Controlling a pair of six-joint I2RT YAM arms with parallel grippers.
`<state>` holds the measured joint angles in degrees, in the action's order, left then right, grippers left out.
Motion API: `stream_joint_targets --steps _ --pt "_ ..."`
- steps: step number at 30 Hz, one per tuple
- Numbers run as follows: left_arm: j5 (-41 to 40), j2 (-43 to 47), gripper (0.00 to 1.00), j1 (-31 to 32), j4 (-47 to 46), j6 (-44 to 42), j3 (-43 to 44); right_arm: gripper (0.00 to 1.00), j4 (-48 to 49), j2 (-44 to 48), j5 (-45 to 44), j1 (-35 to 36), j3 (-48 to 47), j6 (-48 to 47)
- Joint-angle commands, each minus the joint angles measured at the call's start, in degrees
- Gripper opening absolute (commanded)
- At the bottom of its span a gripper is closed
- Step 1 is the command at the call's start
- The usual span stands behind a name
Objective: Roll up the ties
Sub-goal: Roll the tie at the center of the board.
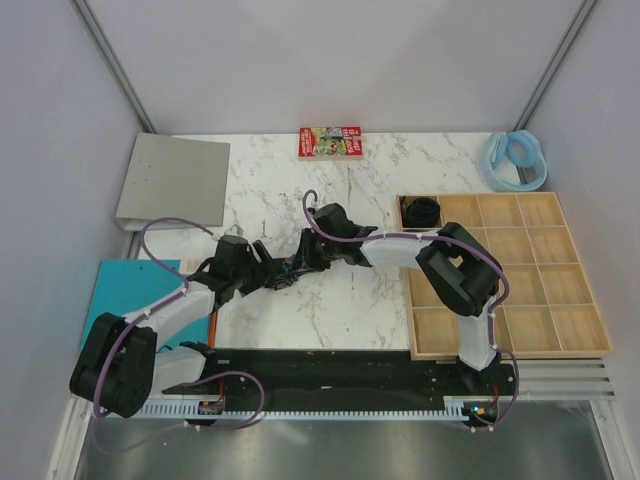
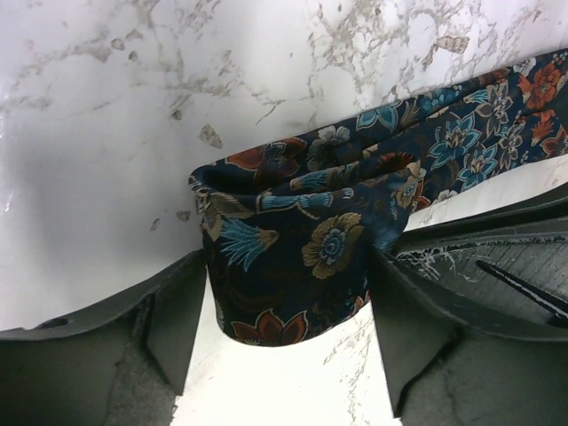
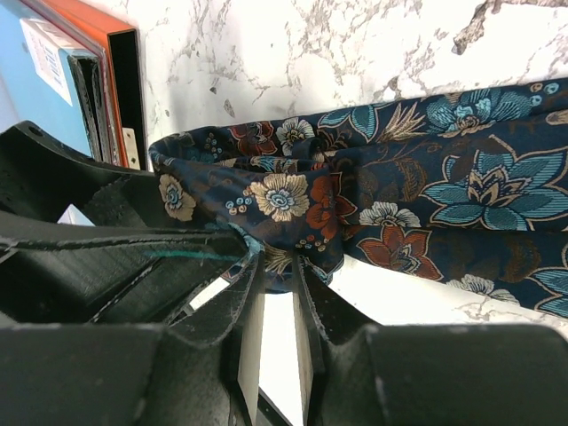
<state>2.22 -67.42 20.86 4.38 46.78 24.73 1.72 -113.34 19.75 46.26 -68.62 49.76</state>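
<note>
A dark floral tie point(image 1: 290, 270) lies on the marble table between my two grippers. In the left wrist view its end is folded over into a loose loop point(image 2: 302, 240), and the strip runs off to the upper right. My left gripper point(image 2: 288, 328) stands wide open, one finger on each side of that folded end and close against it. My right gripper point(image 3: 277, 266) is slightly open at the tie point(image 3: 399, 204), its narrow jaws just apart at the lower edge. From above, the two grippers point(image 1: 262, 268) point(image 1: 305, 258) nearly meet. Another tie point(image 1: 422, 211) sits coiled in a tray compartment.
A wooden compartment tray point(image 1: 520, 290) fills the right side of the table. At the back are a red printed box point(image 1: 329, 141) and a pale blue ring point(image 1: 515, 160). A grey board point(image 1: 175, 180) and a blue mat point(image 1: 130, 290) lie at the left.
</note>
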Motion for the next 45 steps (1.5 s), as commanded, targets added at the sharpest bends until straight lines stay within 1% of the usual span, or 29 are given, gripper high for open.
stream_joint_targets --steps 1,2,3,4,7,8,10,14,15,16,18,21,22,23,25,26,29,31,32,34,35,40,41,45 --pt "0.9 -2.5 0.74 -0.1 -4.0 -0.7 -1.5 0.26 0.1 -1.0 1.2 -0.2 -1.7 -0.9" --pt "1.2 -3.0 0.72 -0.1 -4.1 -0.6 -1.5 0.26 0.1 -1.4 1.3 -0.2 -2.0 -0.9" --pt "2.1 -3.2 0.65 -0.1 -4.1 -0.3 -1.4 0.26 0.1 -1.5 1.2 -0.2 -2.0 -0.8" --pt "2.3 -3.2 0.61 -0.1 -5.6 0.0 -1.4 0.26 0.1 -1.7 1.3 -0.2 -2.1 -0.9" --pt "3.5 -2.5 0.50 -0.1 -5.4 0.5 -1.1 0.26 0.2 -2.6 1.3 -0.2 -2.5 -0.7" --pt "3.6 -2.1 0.45 -0.1 -5.0 0.7 -0.9 0.26 0.2 -3.2 1.3 -0.2 -2.7 -0.7" --pt "3.0 -0.6 0.40 -0.1 -0.4 1.1 0.5 0.26 0.8 -3.6 1.7 -0.2 -2.7 -0.3" --pt "0.6 2.1 0.40 -0.1 9.9 1.4 5.0 0.26 1.9 -4.3 2.2 -0.2 -2.7 0.7" --pt "0.1 2.6 0.40 -0.1 11.9 1.4 7.0 0.25 2.7 -4.3 2.3 -0.1 -2.6 1.0" --pt "-0.3 3.3 0.40 -0.1 16.3 1.3 8.1 0.25 2.9 -4.3 2.5 0.0 -2.6 1.7" --pt "-1.7 3.6 0.40 -0.1 20.4 0.7 11.8 0.25 3.8 -4.3 2.8 0.4 -2.6 2.3" --pt "-2.0 2.5 0.40 -0.1 28.5 -0.9 17.0 0.25 4.8 -4.3 3.0 1.5 -3.2 3.6" --pt "-3.3 1.5 0.40 -0.1 30.2 -1.4 18.3 0.25 5.0 -4.5 3.0 1.8 -3.4 4.0" --pt "-4.1 0.8 0.41 -0.1 33.9 -1.9 19.6 0.25 5.2 -4.6 3.2 2.3 -4.0 4.7" --pt "-4.5 -0.3 0.41 -0.1 36.8 -3.7 22.9 0.25 5.9 -5.1 3.1 3.7 -4.6 5.3" --pt "-5.5 -1.7 0.41 0.0 40.0 -4.2 24.0 0.25 6.1 -5.3 3.2 4.6 -5.1 6.0" --pt "-7.3 -4.6 0.42 0.0 44.0 -7.0 27.6 0.25 6.8 -6.1 3.3 6.2 -6.4 6.7" --pt "-9.0 -6.7 0.42 0.1 48.4 -9.0 30.5 0.25 6.8 -6.3 3.2 6.5 -6.5 6.8" --pt "-11.7 -8.2 0.42 0.1 49.7 -9.6 32.1 0.25 6.8 -6.1 3.1 6.2 -6.3 6.5" --pt "-13.7 -9.0 0.42 0.4 52.7 -10.2 33.5 0.25 5.7 -5.1 2.1 5.9 -5.6 6.0" --pt "-16.1 -9.5 0.42 0.6 53.6 -10.6 34.9 0.25 5.3 -4.6 2.1 5.2 -5.1 5.8" --pt "-20.6 -11.6 0.42 2.2 57.1 -10.5 37.5 0.25 2.9 -0.7 1.5 3.0 -2.0 3.4" --pt "-22.5 -11.9 0.42 2.9 57.6 -10.0 38.2 0.25 2.4 0.0 1.3 2.0 -1.5 3.1" --pt "-26.5 -15.8 0.42 6.9 60.0 -8.3 39.9 0.26 2.1 3.7 1.4 -0.4 2.3 2.3"
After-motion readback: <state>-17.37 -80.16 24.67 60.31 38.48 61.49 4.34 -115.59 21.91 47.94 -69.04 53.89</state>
